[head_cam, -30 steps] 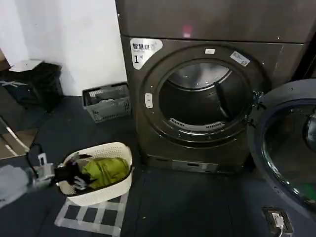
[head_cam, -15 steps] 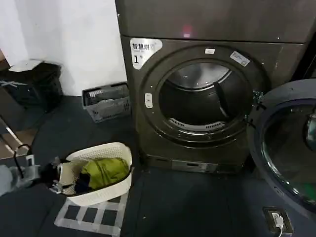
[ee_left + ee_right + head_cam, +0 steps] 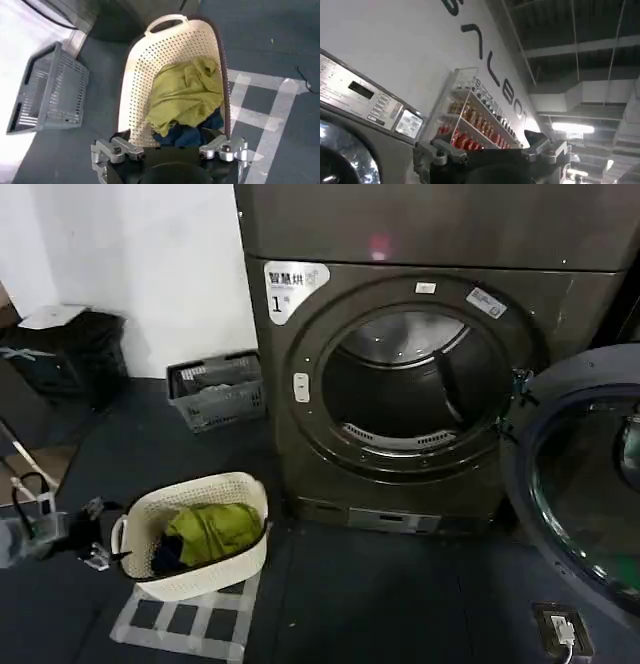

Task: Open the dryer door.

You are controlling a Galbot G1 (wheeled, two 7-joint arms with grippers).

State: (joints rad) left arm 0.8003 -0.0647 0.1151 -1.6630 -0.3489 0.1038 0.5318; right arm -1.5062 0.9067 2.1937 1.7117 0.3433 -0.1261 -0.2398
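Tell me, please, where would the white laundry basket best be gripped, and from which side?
I would take the basket by its loop handle at the narrow end nearest the dryer, coming from above. That handle arches clear of the rim, leaving a gap for a finger, and the green cloth lies lower down. The left gripper hangs open over the opposite end.

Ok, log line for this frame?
door: swung open | drum: empty | left pincer: open, beside basket | right pincer: open, raised

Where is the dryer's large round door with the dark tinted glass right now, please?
In the head view, the large round door with dark tinted glass hangs swung open at the right edge, hinged beside the dark grey dryer's open drum.
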